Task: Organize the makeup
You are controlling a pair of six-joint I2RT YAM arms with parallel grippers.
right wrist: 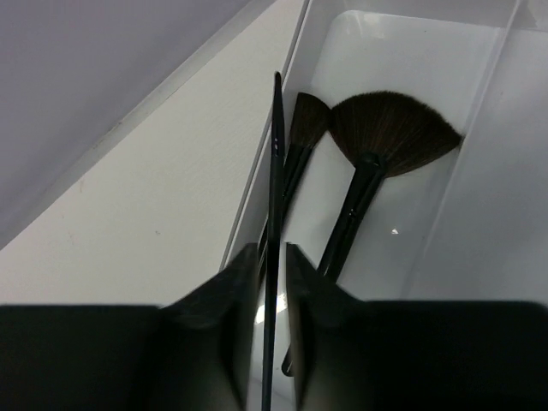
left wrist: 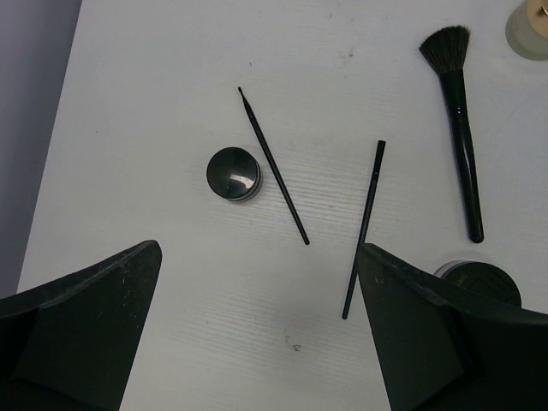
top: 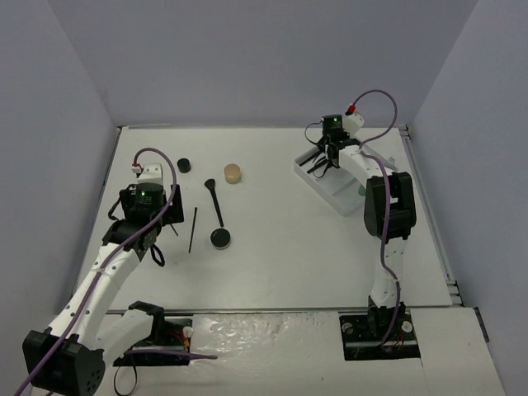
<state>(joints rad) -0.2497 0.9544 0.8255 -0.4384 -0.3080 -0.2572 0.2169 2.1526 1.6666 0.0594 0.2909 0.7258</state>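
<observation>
Hovering apart over the worktop (left wrist: 171, 68), the left arm's fingers (left wrist: 86, 325) frame a fine liner brush (left wrist: 274, 167) and a black pencil (left wrist: 364, 227), both light, stiff and likely to roll; mid-shaft seems the best pinch. The small black pot (left wrist: 233, 174) beside them looks slick; another pot (left wrist: 479, 278) is half hidden behind one finger. The right arm's fingers (right wrist: 214, 325) clamp a thin black stick (right wrist: 276, 171) over the tray (right wrist: 411, 51), its lower end cut off.
</observation>
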